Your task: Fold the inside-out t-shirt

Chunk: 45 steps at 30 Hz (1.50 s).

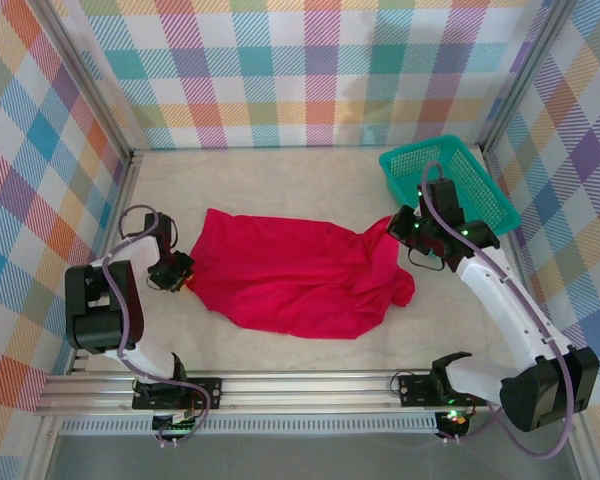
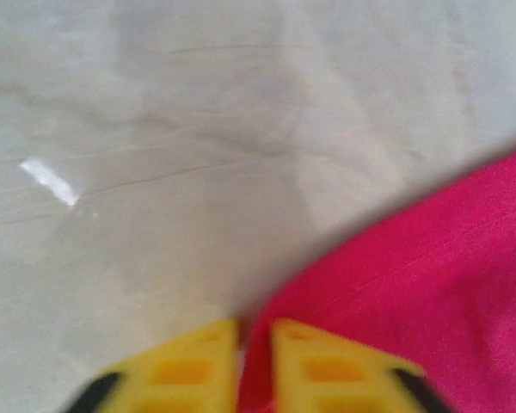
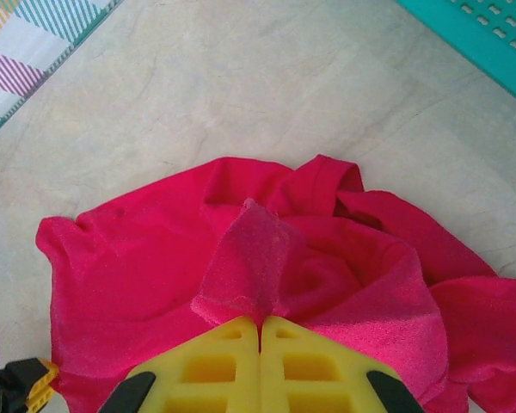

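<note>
The red inside-out t-shirt (image 1: 295,275) lies spread and rumpled across the middle of the table. My left gripper (image 1: 185,277) sits at its left edge, its yellow jaws shut on the cloth's edge; the left wrist view shows red fabric (image 2: 430,284) pinched between the fingertips (image 2: 254,331). My right gripper (image 1: 398,228) is at the shirt's bunched right end, lifted well above the table. In the right wrist view a peak of cloth (image 3: 254,258) stands up from the shut jaws (image 3: 260,323), with more folds (image 3: 370,275) lying around it.
A teal mesh basket (image 1: 475,195) stands at the back right, close behind the right arm. Checked walls enclose the table on three sides. A metal rail (image 1: 310,390) with both arm bases runs along the near edge. Bare tabletop (image 1: 280,180) lies behind the shirt.
</note>
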{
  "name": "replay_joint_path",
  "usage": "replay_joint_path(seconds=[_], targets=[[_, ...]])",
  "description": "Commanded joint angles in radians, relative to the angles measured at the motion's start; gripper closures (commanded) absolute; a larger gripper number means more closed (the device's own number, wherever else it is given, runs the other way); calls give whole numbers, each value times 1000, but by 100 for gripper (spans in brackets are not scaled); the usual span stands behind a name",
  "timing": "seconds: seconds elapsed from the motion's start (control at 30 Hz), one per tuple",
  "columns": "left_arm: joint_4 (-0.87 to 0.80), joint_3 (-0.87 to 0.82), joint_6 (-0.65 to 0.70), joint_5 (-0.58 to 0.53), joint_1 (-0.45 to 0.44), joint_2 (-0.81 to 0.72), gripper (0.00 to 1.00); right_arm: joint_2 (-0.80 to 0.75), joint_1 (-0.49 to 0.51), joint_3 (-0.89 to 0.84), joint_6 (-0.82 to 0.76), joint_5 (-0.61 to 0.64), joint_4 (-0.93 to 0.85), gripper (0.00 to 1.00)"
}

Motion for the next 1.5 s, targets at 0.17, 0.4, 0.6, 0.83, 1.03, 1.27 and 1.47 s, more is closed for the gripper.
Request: replay_joint_path(seconds=[0.17,0.4,0.6,0.83,1.03,1.27,1.47], targets=[[-106,354,-44,128,14,-80,100,106,-14,429,-104,37,-115,100],[-256,850,-110,289,250,-190,100,163,-41,905,-174,96,-272,100],[-308,1208,-158,406,358,-162,100,121,-39,1110,-191,98,-308,100],[-274,1372,-214,461,454,-209,100,44,-39,1206,-184,67,-289,100],[-234,1313,-221,464,453,-209,100,64,-39,1154,-223,126,-284,100],[-162,1145,-156,409,327,-85,100,227,-41,1029,-266,215,-210,100],[-249,1201,-41,258,119,232,99,539,-76,1085,-262,170,-213,93]])
